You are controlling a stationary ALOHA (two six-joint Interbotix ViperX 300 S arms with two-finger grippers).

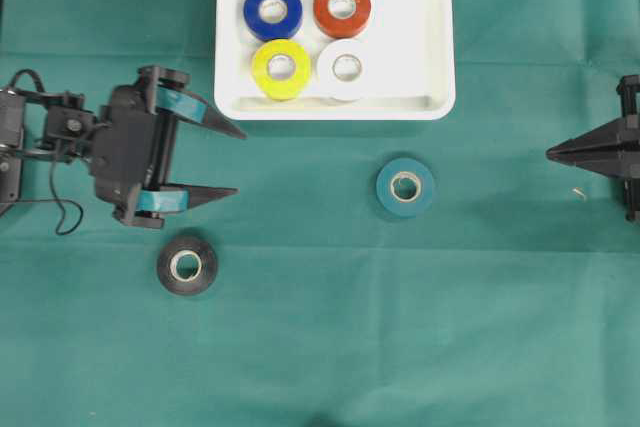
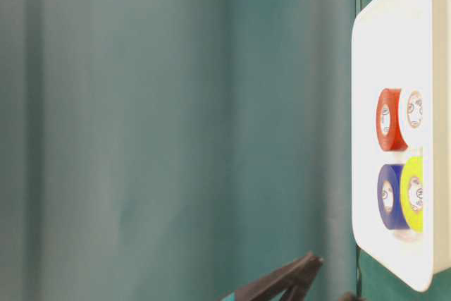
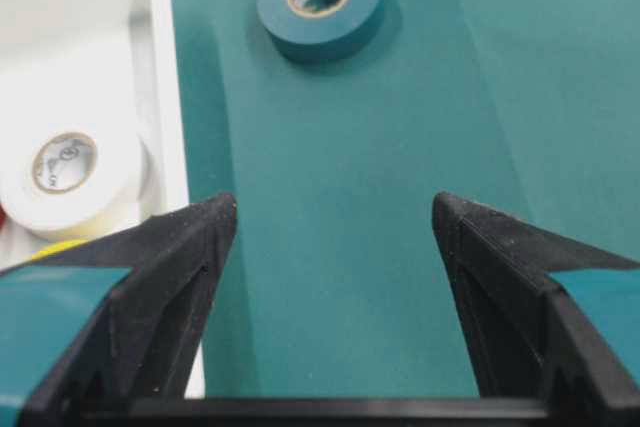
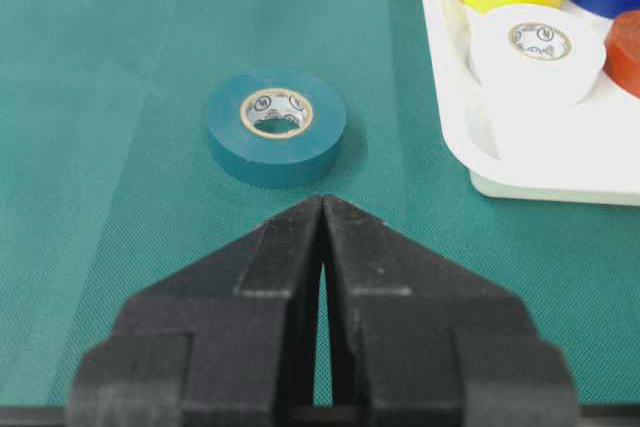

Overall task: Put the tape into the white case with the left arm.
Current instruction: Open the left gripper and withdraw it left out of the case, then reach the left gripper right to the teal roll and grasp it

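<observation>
The white case (image 1: 432, 37) sits at the back middle and holds blue (image 1: 273, 10), red (image 1: 342, 6), yellow (image 1: 281, 68) and white (image 1: 346, 68) tape rolls. A teal tape roll (image 1: 405, 187) lies flat on the cloth in front of the case. A black roll (image 1: 187, 265) lies at the front left. My left gripper (image 1: 240, 162), with teal pads, is open and empty, left of the case's front-left corner and behind the black roll. In the left wrist view (image 3: 332, 205) the teal roll (image 3: 320, 2) lies well ahead. My right gripper (image 1: 548, 154) is shut and empty at the right edge.
A green cloth (image 1: 330, 347) covers the table. The case's rim (image 3: 165, 97) runs close beside my left gripper's left finger. In the right wrist view the teal roll (image 4: 277, 127) lies just ahead of the shut tips (image 4: 322, 199), with the case (image 4: 450, 117) to the right.
</observation>
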